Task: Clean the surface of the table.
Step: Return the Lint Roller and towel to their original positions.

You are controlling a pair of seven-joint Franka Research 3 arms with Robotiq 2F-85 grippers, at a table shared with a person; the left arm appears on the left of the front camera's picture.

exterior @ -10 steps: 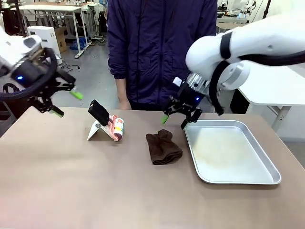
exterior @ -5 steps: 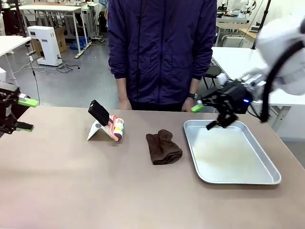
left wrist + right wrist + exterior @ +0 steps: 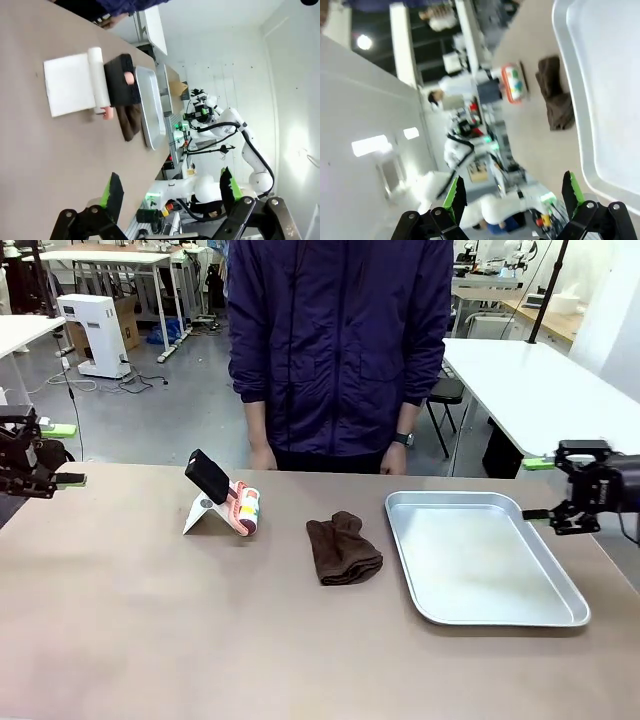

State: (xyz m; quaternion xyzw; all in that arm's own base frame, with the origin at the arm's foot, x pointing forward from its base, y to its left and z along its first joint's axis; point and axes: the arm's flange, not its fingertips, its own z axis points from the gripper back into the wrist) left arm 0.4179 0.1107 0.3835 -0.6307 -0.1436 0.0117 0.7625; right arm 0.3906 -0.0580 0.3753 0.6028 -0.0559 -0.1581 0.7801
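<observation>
The brownish-tan table (image 3: pixel 200 620) holds a crumpled dark brown cloth (image 3: pixel 342 550) near its middle. My left gripper (image 3: pixel 66 454) hovers open and empty at the table's far left edge, well away from the cloth. My right gripper (image 3: pixel 537 488) hangs open and empty just past the right end of the metal tray (image 3: pixel 560 615). In the left wrist view the open gripper (image 3: pixel 170 189) looks along the table (image 3: pixel 40 150) toward the cloth (image 3: pixel 131 120). In the right wrist view the open gripper (image 3: pixel 513 192) faces the cloth (image 3: pixel 557 105) across the tray (image 3: pixel 605 90).
A white stand (image 3: pixel 200 512) carries a black phone (image 3: pixel 208 475), with a pink patterned roll (image 3: pixel 246 508) leaning beside it, left of the cloth. A person in a dark jacket (image 3: pixel 340 340) stands at the far edge, hands down. A white-topped table (image 3: pixel 540 390) stands behind on the right.
Both arms have drawn back outward: the right gripper went from above the cloth and tray to past the tray's right end, and the left gripper withdrew to the left edge. Both stay open.
</observation>
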